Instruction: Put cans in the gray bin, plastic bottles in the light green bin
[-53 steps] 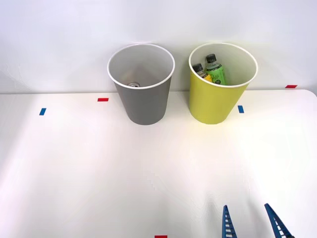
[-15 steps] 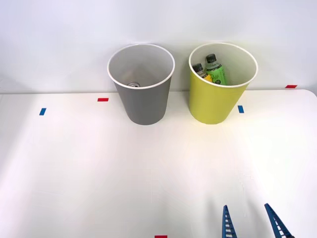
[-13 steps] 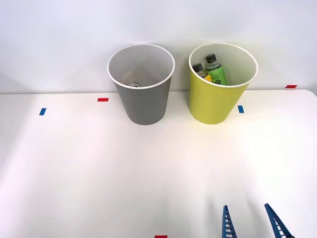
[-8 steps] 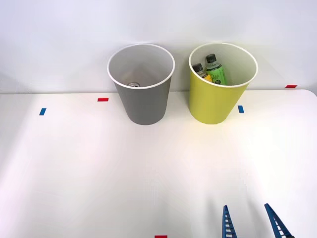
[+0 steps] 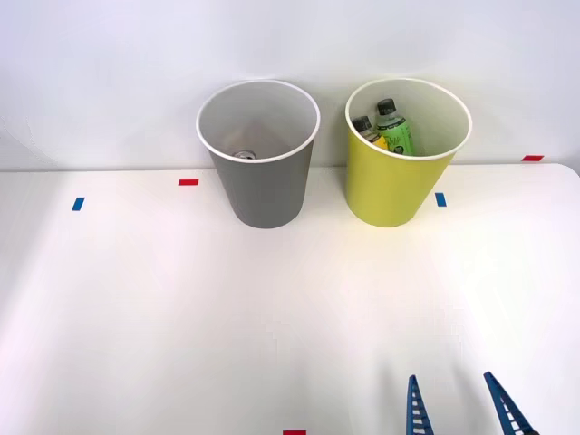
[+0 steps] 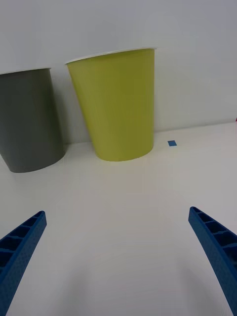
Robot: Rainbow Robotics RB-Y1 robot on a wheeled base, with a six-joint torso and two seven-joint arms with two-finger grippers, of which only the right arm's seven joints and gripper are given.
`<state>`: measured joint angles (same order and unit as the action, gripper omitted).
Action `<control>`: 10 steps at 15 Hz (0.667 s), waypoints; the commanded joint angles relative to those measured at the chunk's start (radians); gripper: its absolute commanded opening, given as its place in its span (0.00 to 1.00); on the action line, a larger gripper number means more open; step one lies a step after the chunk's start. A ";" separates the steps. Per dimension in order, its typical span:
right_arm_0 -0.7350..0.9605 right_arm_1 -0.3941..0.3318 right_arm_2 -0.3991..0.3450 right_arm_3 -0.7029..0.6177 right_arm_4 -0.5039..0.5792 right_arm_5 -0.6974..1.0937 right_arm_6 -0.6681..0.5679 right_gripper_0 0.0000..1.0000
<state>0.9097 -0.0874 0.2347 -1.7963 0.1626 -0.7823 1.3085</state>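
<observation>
Sorting looks done: can [image 5: 245,154] in gray bin [image 5: 263,195], bottles [image 5: 388,129] in green bin [image 5: 390,190], so the gripper [image 5: 462,408] hangs wide open, empty, near the counter's front edge.

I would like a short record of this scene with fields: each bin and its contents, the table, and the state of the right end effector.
gray bin: upright at the table's far side; one silvery can inside
light green bin: upright, on the gray bin's right; two dark-capped plastic bottles inside
table: white, with small red and blue tape marks
right end effector: open, holding nothing, low at the near edge
sorting: looks complete
</observation>
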 commanded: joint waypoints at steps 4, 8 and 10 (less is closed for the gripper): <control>0.000 0.000 0.000 0.000 0.000 0.000 0.000 1.00; 0.000 0.000 0.000 0.000 0.000 0.000 0.000 1.00; 0.000 0.000 0.000 0.000 0.000 0.000 0.000 1.00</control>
<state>0.9097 -0.0874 0.2347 -1.7963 0.1626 -0.7823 1.3085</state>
